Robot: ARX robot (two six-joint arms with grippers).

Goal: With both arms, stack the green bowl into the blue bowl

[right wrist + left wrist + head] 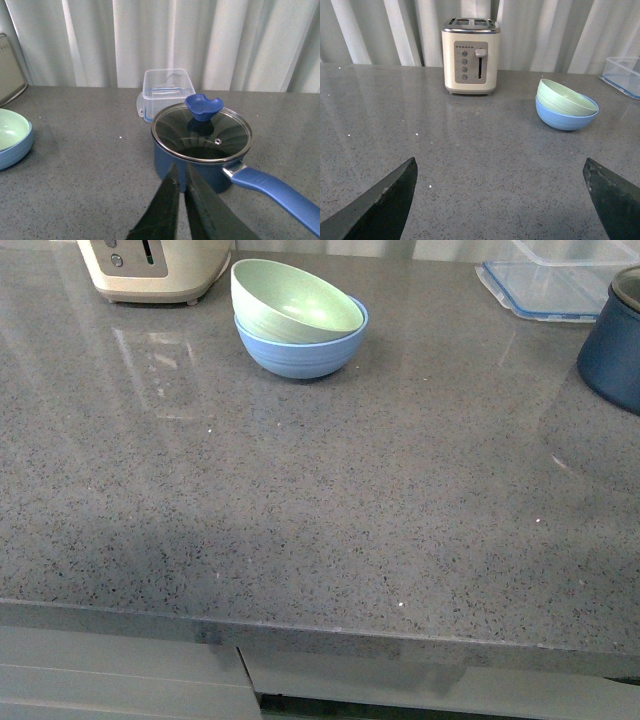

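left tool (500, 200) spread wide, right tool (182, 200) pressed together; green bowl (295, 302) sits tilted inside blue bowl (300, 352).

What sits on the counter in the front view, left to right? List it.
Toaster → green bowl nested tilted in the blue bowl → clear plastic container → dark navy pot.

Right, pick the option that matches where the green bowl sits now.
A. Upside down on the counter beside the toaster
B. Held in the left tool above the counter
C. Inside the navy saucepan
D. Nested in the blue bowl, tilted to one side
D: the green bowl rests inside the blue bowl, its rim tilted rather than level, and the left tool hangs open and empty, well away from it.
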